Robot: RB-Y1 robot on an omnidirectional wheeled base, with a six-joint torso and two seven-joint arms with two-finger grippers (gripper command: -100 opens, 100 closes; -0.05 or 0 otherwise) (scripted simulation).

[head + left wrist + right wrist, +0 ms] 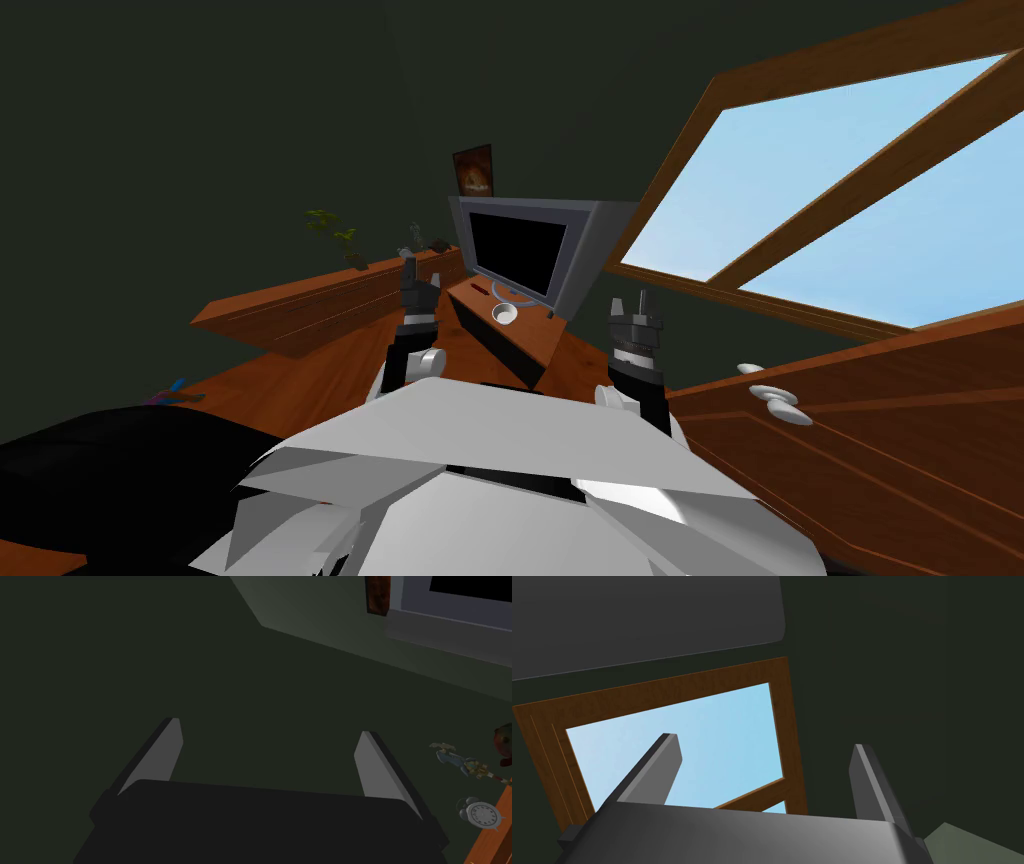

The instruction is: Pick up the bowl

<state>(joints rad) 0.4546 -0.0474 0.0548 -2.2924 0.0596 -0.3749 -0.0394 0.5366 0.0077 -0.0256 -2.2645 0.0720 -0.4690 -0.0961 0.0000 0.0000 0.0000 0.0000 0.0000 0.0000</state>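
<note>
1. The bowl [505, 314], small, white and round, sits upright on top of a narrow wooden stand [535, 335] straight ahead of us. It is just in front of the foot of a monitor.
2. The monitor [520, 250], grey-cased with a black screen, stands on the same stand. It leans out over the bowl, its lower edge close above the bowl's far side.
3. A small red thing [480, 289] lies on the stand top near the bowl, toward our left and apart from it.
4. Our left gripper [410, 265] points upward by the stand's left corner, nearer to us than the bowl and clear of it. Its fingers [162, 751] are spread wide, gripping nothing.
5. Our right gripper [630, 303] points upward to the right of the stand, well apart from the bowl. Its fingers [657, 768] are likewise spread wide, gripping nothing.
6. A long wooden sideboard [300, 310] runs off to the left behind the left gripper. It carries a leafy plant [335, 238] and small figures [415, 237].
7. The left wrist view shows an alarm clock [481, 814] and a toy figure [462, 762] by a wooden edge.
8. A framed picture [473, 170] hangs on the dark wall above the monitor, and a wood-framed window [800, 170] lies to the right.
9. A wooden cabinet [880, 420] stands close on our right, with white oval pieces [775, 392] on it. We cannot tell whether they are plates or handles.
</note>
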